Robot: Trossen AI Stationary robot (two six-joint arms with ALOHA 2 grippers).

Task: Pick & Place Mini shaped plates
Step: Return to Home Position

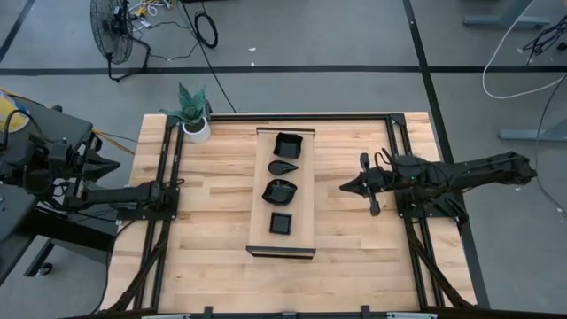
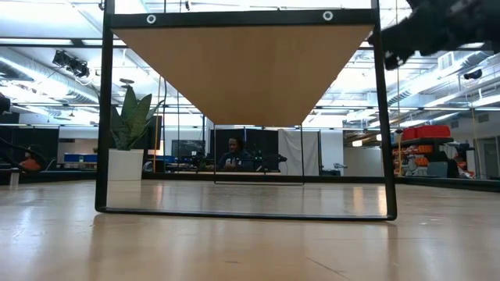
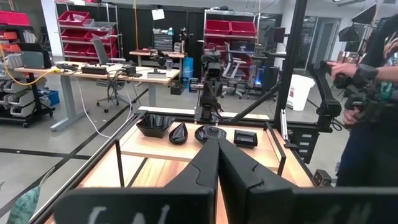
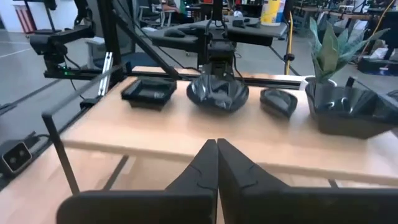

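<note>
Black glossy mini shaped plates [image 1: 281,190] sit at four spots in one row down the pale wooden board [image 1: 304,204], mid-surface [image 1: 213,230]. From the plant end: wavy-rimmed bowl [image 1: 287,143], teardrop [image 1: 283,166], leaf [image 1: 280,190], small square [image 1: 281,223]. How many are stacked per spot: can't tell.

Left hand [image 1: 109,165] has its fingers pressed together with nothing in them. It sits at the left edge of the surface, pointing at the row and well apart from the board. Its wrist view shows all four spots ahead, past the fingertips [image 3: 211,149].

Right hand [image 1: 344,187] is also pressed together and holding nothing. It is near the board's right edge, about level with the leaf and not touching. In its wrist view the leaf [image 4: 217,93] is straight ahead.

Edges and room:
- The board is raised on a black frame [image 2: 101,117] — the low view shows an open gap beneath it.
- Black rails [image 1: 394,142] run along both sides of the surface, and each arm lies across one.
- Bare wood lies between each hand and the board.
- The plant pot [image 1: 197,129] is at the far-left corner, apart from the board.
- A person [image 3: 373,93] stands beyond the near side.
</note>
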